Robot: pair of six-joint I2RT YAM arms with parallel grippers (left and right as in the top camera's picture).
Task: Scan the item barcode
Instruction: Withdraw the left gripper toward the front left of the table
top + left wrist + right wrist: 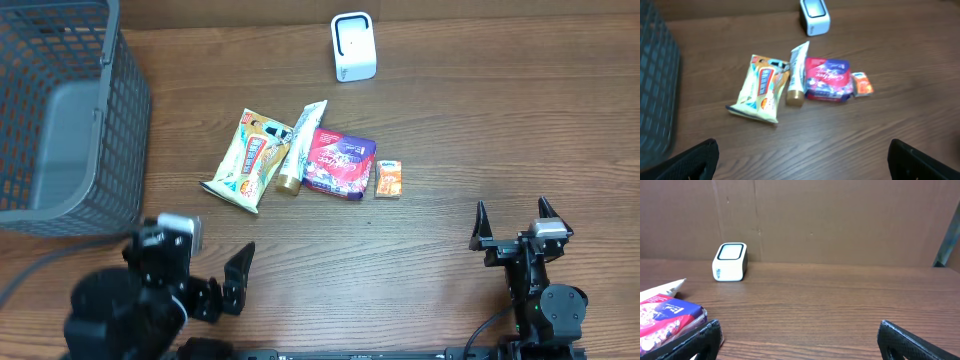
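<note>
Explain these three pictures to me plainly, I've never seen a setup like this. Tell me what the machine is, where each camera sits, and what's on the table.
Two robot arms work at a wooden table. One picture looks down from above; the other two come from cameras on each wrist, so the dark shapes at their bottom corners are the arms' own fingers. The left gripper and right gripper are both open and hold nothing. On the table lie a yellow snack bag, a tube, a red pouch and a small orange box. Behind them stands a white scanner; a grey basket sits at the left.
</note>
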